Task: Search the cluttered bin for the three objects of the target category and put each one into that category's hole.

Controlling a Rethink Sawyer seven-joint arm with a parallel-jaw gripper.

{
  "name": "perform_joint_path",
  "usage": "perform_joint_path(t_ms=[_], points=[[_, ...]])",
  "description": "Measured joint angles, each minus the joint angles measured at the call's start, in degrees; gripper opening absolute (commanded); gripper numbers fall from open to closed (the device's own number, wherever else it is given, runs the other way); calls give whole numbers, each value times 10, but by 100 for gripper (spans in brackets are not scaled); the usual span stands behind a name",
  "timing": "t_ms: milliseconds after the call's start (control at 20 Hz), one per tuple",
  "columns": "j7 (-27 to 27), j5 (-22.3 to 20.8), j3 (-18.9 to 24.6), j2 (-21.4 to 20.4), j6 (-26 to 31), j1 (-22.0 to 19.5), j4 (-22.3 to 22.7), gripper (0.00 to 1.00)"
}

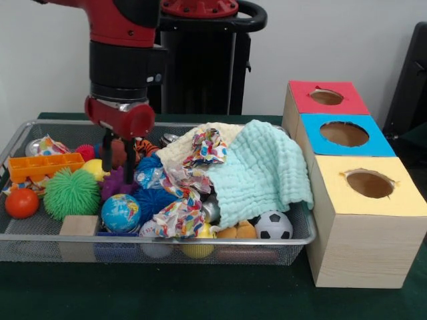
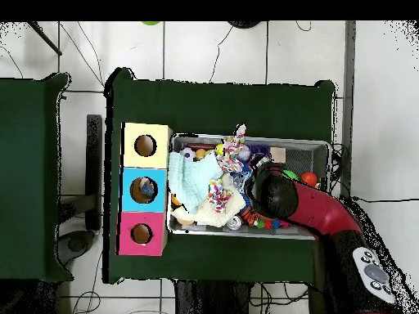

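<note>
Hanging low over the left half of the silver wire-mesh bin (image 1: 293,247), the red-and-black gripper (image 1: 117,155) has its two dark fingers spread and empty, apparently poised to dig. A crinkled clear bluish plastic piece (image 1: 148,175) lies just beside them, half under dotted paper (image 1: 180,210). Well apart stands the red-topped wooden box's round hole (image 1: 326,97), unfilled.

Mint-green cloth (image 1: 267,170), red-topped box (image 1: 325,99)
</note>
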Motion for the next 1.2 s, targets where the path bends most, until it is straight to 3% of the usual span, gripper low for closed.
perform_joint_path(t_ms=[800,1150,1200], points=[[0,-12,2,63,9,-50,-12,100],[0,-9,2,79,73,-50,-11,100],[0,-5,2,77,105,-50,-11,100]])
